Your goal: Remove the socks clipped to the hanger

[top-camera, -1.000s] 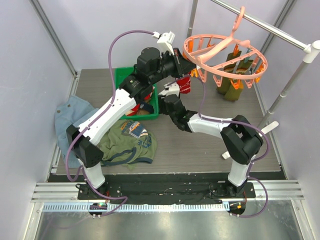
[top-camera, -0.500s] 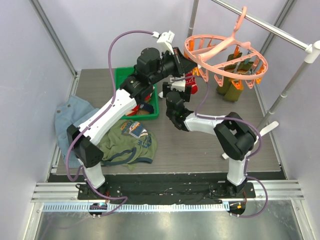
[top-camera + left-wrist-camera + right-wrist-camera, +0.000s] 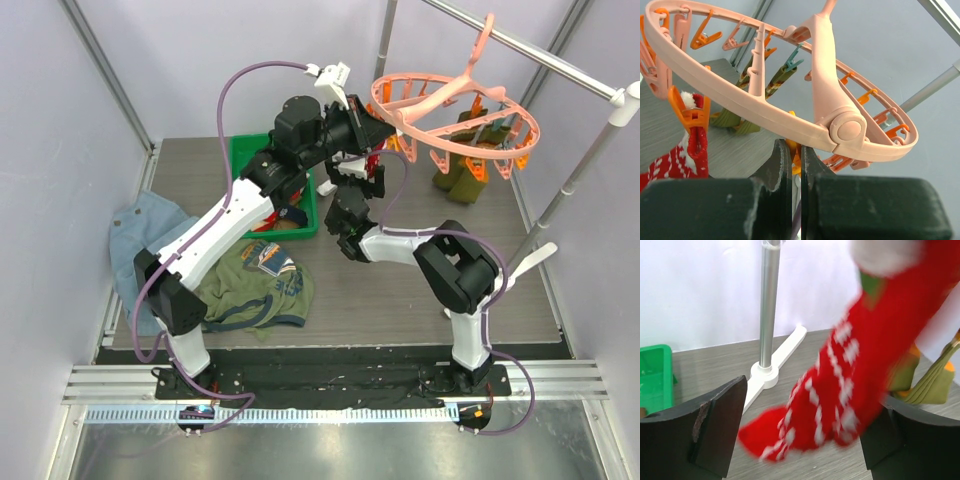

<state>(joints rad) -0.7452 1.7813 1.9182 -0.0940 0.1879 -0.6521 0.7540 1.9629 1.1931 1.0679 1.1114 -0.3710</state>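
Jaws on my right gripper have spread wide around the red sock, mid-frame.
My left gripper stays shut beneath the hanger; sock still clipped, grasp next.

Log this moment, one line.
left gripper: shut at hanger rim | right gripper: open around red sock | red sock: clipped | olive socks: clipped

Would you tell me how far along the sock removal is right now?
Done: a few socks seem to lie in the green plastic tray. In hand: the open right gripper brackets the red patterned sock, clipped to the salmon-pink ring hanger. Remaining: that sock and the olive striped socks.
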